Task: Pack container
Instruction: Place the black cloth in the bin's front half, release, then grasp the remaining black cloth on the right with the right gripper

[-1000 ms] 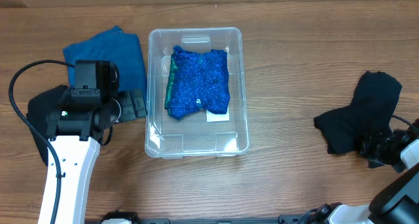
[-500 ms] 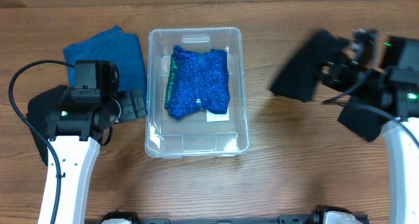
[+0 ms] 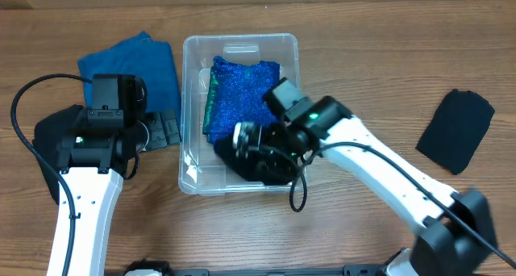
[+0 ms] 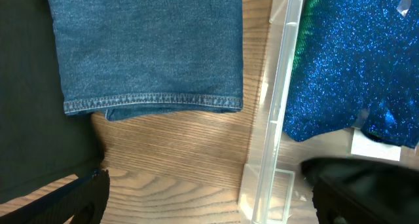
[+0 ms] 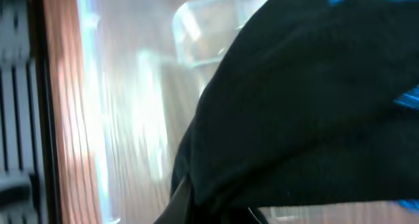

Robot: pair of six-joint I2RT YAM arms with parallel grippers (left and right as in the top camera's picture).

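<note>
From where I stand, the packing is partway along. The clear rectangular plastic container (image 3: 187,90) sits in the middle of the wooden worktop (image 3: 363,58). A glittery blue sequinned cloth (image 3: 242,94) lies in its far half, covering part of the white label (image 4: 373,145) on the bottom.

The right arm reaches across into the near half of the bin, and the right gripper (image 3: 246,147) is clamped on a bunched black cloth (image 3: 266,169). The right wrist camera is about half filled by that dark fabric (image 5: 308,99), and the fingertips show at the bottom edge. The cloth hangs from them low between the clear walls. I reckon the step in hand is setting this second piece down inside.

The next move, to my eye, calls for letting go while the cloth is low and well inside the near wall, so nothing drapes over the rim. The arm would then lift straight up, without dragging fabric out or shoving the bin.

The left gripper (image 3: 167,131) hovers just beside the container's left wall, fingers spread apart and holding nothing. I cannot tell whether it touches the plastic.

Three pieces wait outside: a folded blue denim cloth (image 3: 133,66) just left of the container, a black cloth at the far left, and a flat black cloth (image 3: 455,131) well off to the right. The denim lies nearest the idle left arm, so it looks the likelier one to go in after this.
</note>
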